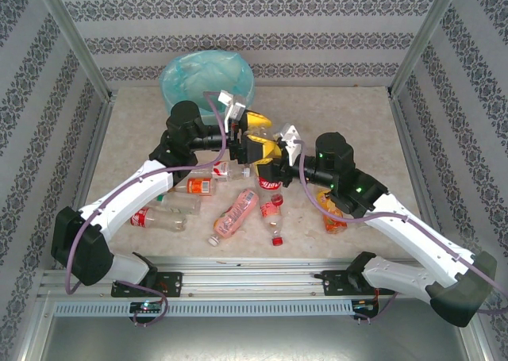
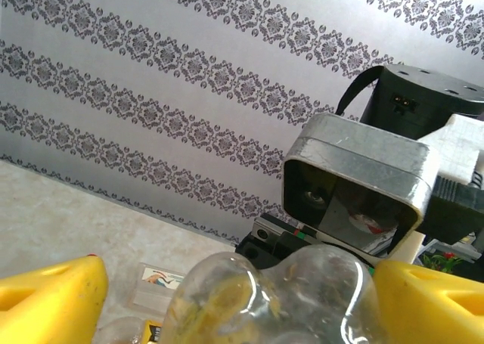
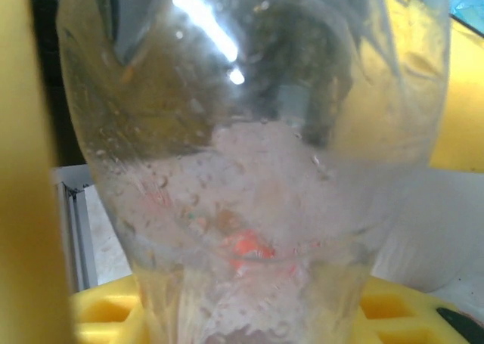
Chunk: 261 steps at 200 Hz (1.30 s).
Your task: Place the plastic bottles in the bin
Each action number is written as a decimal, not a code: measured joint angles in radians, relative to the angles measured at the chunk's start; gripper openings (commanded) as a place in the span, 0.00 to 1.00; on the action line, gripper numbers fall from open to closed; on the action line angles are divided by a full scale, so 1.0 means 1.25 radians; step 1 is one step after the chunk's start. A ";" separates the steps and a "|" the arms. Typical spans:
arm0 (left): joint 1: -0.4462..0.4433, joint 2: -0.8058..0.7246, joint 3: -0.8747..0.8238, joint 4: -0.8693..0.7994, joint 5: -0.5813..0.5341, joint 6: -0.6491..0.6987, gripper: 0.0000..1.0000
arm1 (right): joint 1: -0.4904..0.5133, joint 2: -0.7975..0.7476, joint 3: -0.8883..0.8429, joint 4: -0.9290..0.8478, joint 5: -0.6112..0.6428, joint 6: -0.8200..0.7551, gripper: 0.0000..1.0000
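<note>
Your right end effector [image 3: 234, 132] pinches a clear plastic bottle [image 3: 249, 193] above mid-surface [image 1: 349, 115], short of the bin [image 1: 178, 83], while your left end effector [image 2: 234, 299] gapes wide around it, probably a handover to the bin-side arm.

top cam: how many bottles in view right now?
8: red-label bottle by the left arm, orange-label bottle and two clear bottles mid-table, pink bottle, red-capped bottle, orange bottle under the right arm, red-logo bottle between the arms. Arms may hide more.

Speckled table [image 1: 349, 115]: bottles [image 1: 234, 216], bin [image 1: 198, 71].
</note>
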 measured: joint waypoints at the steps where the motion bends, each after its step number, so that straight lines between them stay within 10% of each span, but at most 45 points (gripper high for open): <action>1: 0.000 -0.001 0.000 0.000 -0.001 0.000 0.84 | 0.000 0.000 0.000 0.000 0.001 0.000 0.48; 48: 0.000 -0.046 -0.019 0.000 -0.035 0.047 0.43 | 0.005 -0.011 0.000 0.006 0.031 -0.005 0.63; 112: 0.006 -0.084 -0.018 -0.004 -0.159 0.064 0.39 | 0.010 -0.094 -0.020 0.042 0.093 -0.013 0.93; 261: 0.267 -0.031 0.371 -0.151 -0.490 0.096 0.37 | 0.010 -0.316 -0.150 0.102 0.379 -0.049 0.98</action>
